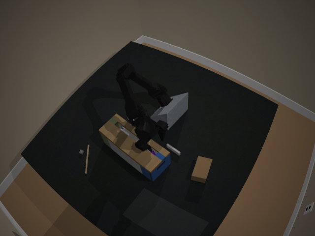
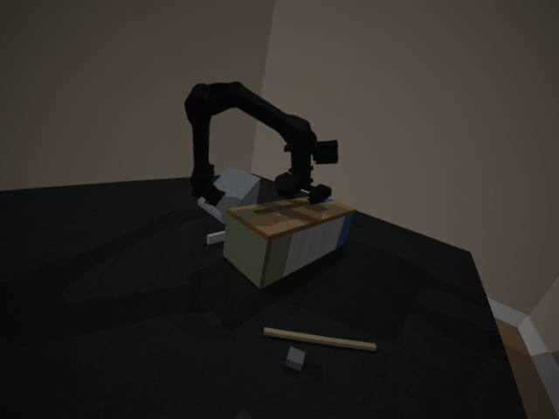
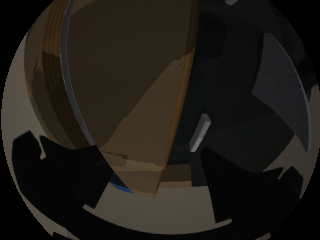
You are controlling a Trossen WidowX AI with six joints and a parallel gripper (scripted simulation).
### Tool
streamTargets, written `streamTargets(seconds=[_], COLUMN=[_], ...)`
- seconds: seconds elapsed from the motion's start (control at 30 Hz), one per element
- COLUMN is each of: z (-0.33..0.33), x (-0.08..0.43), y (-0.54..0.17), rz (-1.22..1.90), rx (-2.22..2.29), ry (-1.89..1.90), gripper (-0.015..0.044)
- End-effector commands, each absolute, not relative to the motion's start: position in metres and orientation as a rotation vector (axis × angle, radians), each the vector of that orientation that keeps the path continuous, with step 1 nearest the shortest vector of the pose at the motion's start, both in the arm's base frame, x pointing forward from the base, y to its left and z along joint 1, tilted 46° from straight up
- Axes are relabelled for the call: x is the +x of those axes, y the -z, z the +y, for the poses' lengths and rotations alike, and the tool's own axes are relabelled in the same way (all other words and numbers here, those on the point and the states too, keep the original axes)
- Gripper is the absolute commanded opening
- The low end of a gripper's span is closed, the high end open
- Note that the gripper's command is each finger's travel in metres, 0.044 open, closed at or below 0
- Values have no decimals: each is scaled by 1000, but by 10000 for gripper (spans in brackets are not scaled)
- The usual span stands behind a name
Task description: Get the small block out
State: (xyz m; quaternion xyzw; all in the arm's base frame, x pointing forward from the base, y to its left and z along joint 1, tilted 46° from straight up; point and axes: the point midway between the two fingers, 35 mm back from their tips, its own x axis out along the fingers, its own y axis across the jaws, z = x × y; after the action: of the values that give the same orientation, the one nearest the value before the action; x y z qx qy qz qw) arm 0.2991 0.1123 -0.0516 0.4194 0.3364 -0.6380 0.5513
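Observation:
The box point(image 1: 150, 162) point(image 2: 245, 252) point(image 3: 125, 60) stands upright, with a wooden top, a long slot in it, a green end and a blue end. Through the slot in the top view, a small purple block point(image 1: 153, 153) shows near the blue end, partly hidden by a finger. The gripper point(image 1: 156, 144) point(image 2: 304, 191) point(image 3: 155, 212) is open and empty, low over the box. One finger is at the slot, right beside the purple block, and appears to reach in; its tip is hidden. The other finger is beyond the box's back edge. The block is not visible in the exterior view or the wrist view.
A grey wedge-shaped body point(image 1: 175, 111) point(image 2: 238, 184) point(image 3: 280, 85) stands behind the box. A white bar point(image 1: 173, 149) point(image 3: 200, 132) lies behind its blue end. A brown block point(image 1: 203, 166) stands farther right. A wooden stick point(image 1: 87, 159) point(image 2: 320, 339) and a grey cube point(image 1: 81, 151) point(image 2: 295, 358) lie beyond the green end.

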Motion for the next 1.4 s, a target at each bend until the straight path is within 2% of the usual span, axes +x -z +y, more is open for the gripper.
streamTargets(seconds=[0.0, 0.47, 0.77, 0.97, 1.0, 1.1, 1.13, 1.37], z=[118, 128, 170, 169, 169, 173, 174, 186], x=[299, 301, 307, 308, 308, 306, 305, 297], y=[59, 69, 24, 27, 27, 29, 29, 37], rz=[797, 798, 801, 802, 813, 954, 1010, 1324], rx=[993, 994, 989, 991, 977, 776, 688, 58], ry=[1515, 1514, 1513, 1499, 1489, 1349, 1287, 817], gripper=[400, 400, 400, 400, 374, 295, 285, 285])
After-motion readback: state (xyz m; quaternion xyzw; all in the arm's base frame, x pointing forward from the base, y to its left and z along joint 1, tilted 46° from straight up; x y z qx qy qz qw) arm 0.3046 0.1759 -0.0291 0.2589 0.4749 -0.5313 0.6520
